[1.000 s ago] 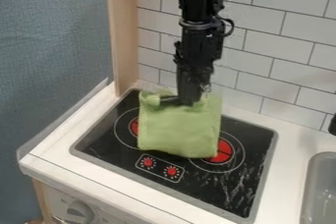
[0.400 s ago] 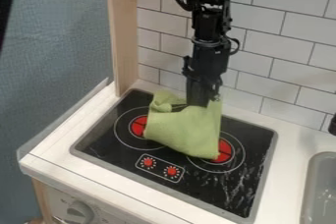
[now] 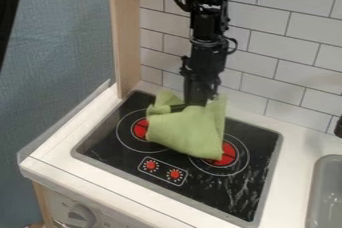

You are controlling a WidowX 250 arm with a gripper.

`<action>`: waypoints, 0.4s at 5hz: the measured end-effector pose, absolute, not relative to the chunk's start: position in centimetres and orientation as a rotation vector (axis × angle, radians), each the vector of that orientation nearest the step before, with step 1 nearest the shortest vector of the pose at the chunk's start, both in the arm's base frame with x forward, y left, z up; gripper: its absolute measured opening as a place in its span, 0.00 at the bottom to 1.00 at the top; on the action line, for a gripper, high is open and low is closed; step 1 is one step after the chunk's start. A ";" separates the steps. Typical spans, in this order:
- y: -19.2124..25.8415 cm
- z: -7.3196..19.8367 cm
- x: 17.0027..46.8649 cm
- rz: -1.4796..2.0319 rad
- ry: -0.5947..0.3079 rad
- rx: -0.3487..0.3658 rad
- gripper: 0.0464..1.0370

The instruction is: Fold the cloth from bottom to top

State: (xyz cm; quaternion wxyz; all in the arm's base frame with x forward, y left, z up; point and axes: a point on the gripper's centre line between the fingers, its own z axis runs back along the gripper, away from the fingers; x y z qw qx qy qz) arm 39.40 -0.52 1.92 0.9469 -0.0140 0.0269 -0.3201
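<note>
Green cloth [image 3: 187,133] is lying bunched on the black stovetop [image 3: 217,188] at the claw [image 3: 194,105], clenched or released we cannot tell, and we are probably finishing the upward fold, next needing to settle it flat before lifting clear.

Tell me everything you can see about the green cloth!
The cloth is light green and looks soft and thin, with no pattern that I can see. It lies on the black stove top, covering part of both red-and-black burners. Its front part is mostly smooth, and its front edge slants to a corner by the right burner. The back is bunched up, with a crumpled bit at the back left. The black gripper is down at that back part, seeming to touch it.
</note>
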 end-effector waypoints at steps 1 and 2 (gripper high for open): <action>-0.4 1.9 39.4 -0.634 0.056 -0.021 0.45; -0.4 1.8 39.3 -0.617 0.059 -0.020 0.76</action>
